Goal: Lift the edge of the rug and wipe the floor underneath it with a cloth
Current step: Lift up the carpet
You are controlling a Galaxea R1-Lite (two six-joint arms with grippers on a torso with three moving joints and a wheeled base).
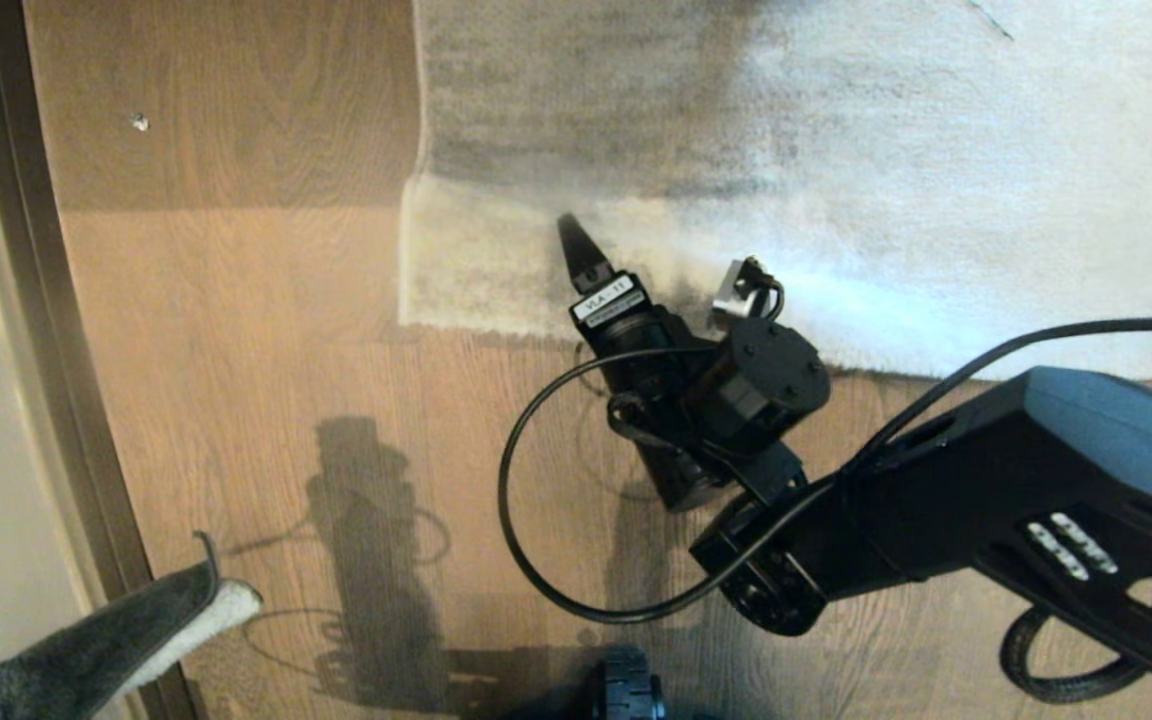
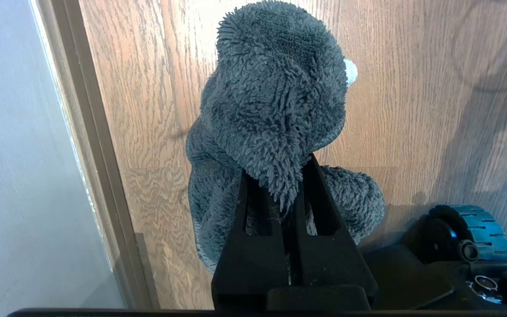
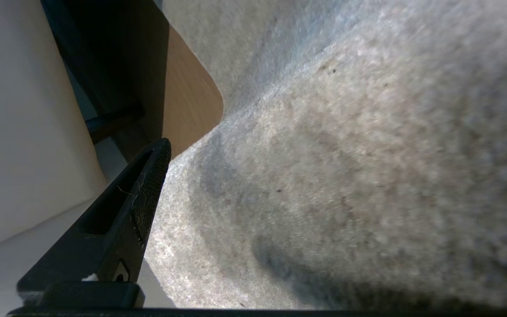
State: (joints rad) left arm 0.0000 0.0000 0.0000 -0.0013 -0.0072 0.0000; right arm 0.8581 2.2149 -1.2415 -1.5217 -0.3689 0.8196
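Dark grey fuzzy cloth (image 2: 275, 114), white underside showing at one tip, bunched and pinched between the closed fingers of the left gripper (image 2: 286, 180); it hangs over the floor (image 1: 266, 330) well apart from the rug edge (image 1: 456, 322), near the dark baseboard strip (image 1: 46, 300). Right gripper (image 1: 651, 262): jaws spread wide, one black finger (image 1: 576, 250) lying over the pile just inside the rug edge near its corner, the other side hidden in glare. Rug edge: grey-beige pile with darker streaks, bent up off the brown wood-grain planks. Black cable (image 1: 526, 520) loops from the right arm over the floor beside the rug edge.
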